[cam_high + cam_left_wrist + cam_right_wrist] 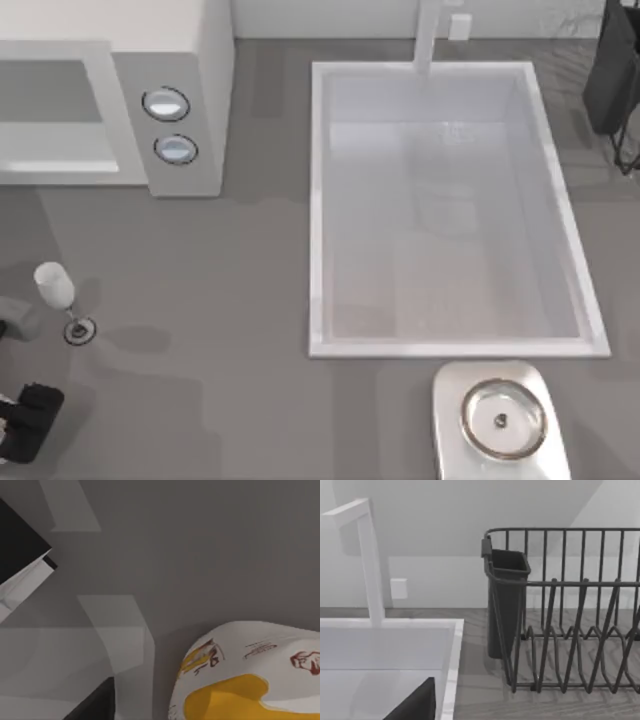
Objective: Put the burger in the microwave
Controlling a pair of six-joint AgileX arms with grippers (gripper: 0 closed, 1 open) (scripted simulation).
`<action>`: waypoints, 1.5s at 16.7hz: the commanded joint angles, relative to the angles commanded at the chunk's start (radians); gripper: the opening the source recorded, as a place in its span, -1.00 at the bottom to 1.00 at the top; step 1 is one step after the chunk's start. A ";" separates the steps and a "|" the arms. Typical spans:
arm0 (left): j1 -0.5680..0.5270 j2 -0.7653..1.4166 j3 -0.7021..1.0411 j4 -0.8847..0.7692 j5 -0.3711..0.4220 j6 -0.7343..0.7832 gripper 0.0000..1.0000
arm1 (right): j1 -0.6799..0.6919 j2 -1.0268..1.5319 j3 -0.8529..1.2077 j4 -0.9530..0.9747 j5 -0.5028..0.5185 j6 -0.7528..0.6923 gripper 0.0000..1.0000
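The burger, wrapped in white paper with yellow and brown print, lies on the grey counter in the left wrist view. A dark part of my left gripper shows just beside it, not touching it. From above, my left gripper sits at the counter's front left corner. The white microwave stands at the back left, its grey cavity facing the front and two round dials on its side panel. A dark edge of my right gripper shows at the bottom of the right wrist view.
A clear wine glass stands upright just behind my left gripper. The big white sink with its tap fills the middle right. A silver dish sits in front of it. A dark dish rack stands at the back right.
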 joint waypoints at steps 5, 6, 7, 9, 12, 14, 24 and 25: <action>0.000 0.000 0.000 0.000 0.000 0.000 -1.00 | 0.000 0.000 0.000 0.000 0.000 0.000 1.00; 0.000 0.000 0.000 0.000 0.000 0.000 -1.00 | 0.000 0.000 0.000 0.000 0.000 0.000 1.00; 0.000 0.000 0.000 0.000 0.000 0.000 -1.00 | 0.000 0.000 0.000 0.000 0.000 0.000 1.00; 0.000 0.000 0.000 0.000 0.000 0.000 -1.00 | 0.000 0.000 0.000 0.000 0.000 0.000 1.00; 0.010 -0.094 0.025 -0.077 0.021 0.008 -1.00 | 0.000 0.000 0.000 0.000 0.000 0.000 1.00; 0.012 -0.098 0.038 -0.093 0.021 0.007 -1.00 | 0.000 0.000 0.000 0.000 0.000 0.000 1.00; 0.005 -0.262 0.305 -0.533 0.021 0.002 -1.00 | 0.000 0.000 0.000 0.000 0.000 0.000 1.00; 0.005 -0.271 0.316 -0.545 0.021 0.001 -1.00 | 0.000 0.000 0.000 0.000 0.000 0.000 1.00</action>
